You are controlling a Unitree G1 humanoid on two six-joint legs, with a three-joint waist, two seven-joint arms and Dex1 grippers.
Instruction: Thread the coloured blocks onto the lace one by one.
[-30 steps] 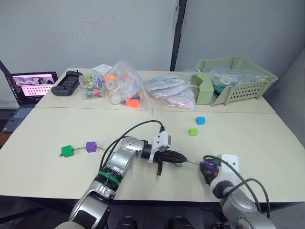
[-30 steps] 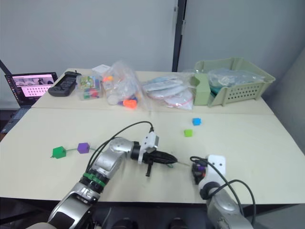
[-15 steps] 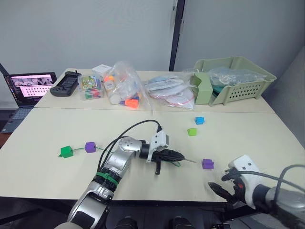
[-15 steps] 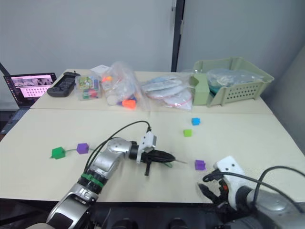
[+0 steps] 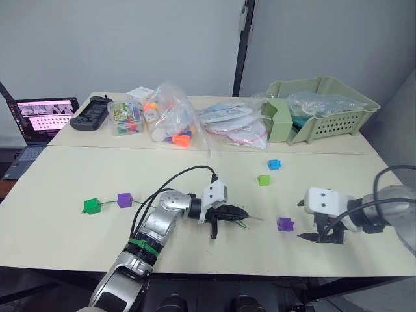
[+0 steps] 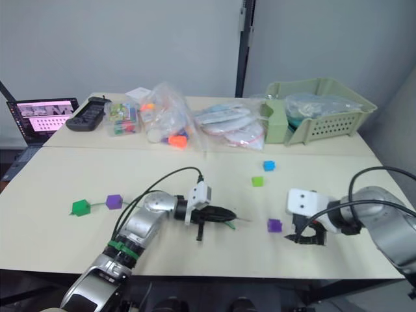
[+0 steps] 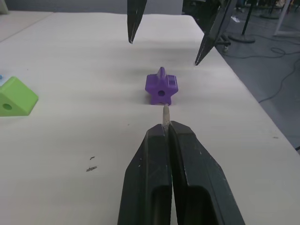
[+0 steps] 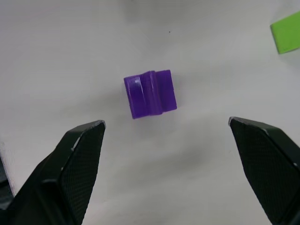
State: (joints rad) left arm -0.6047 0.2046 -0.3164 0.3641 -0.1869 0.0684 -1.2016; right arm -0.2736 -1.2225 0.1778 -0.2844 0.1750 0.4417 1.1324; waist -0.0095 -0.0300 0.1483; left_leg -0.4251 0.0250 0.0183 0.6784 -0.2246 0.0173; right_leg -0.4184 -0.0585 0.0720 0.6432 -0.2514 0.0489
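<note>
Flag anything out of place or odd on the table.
One purple block lies loose on the table, between the lace tip held in the shut left gripper and the open right gripper. Nothing looks spilled or damaged.

On the far table beyond the grippers: a laptop (image 5: pixel 40 117) at far left, a black controller (image 5: pixel 91 112) beside it, a small clear box (image 5: pixel 125 117), bags (image 5: pixel 170 117) of toys, flat packets (image 5: pixel 235 123), and a green basket (image 5: pixel 325 107) at right
</note>
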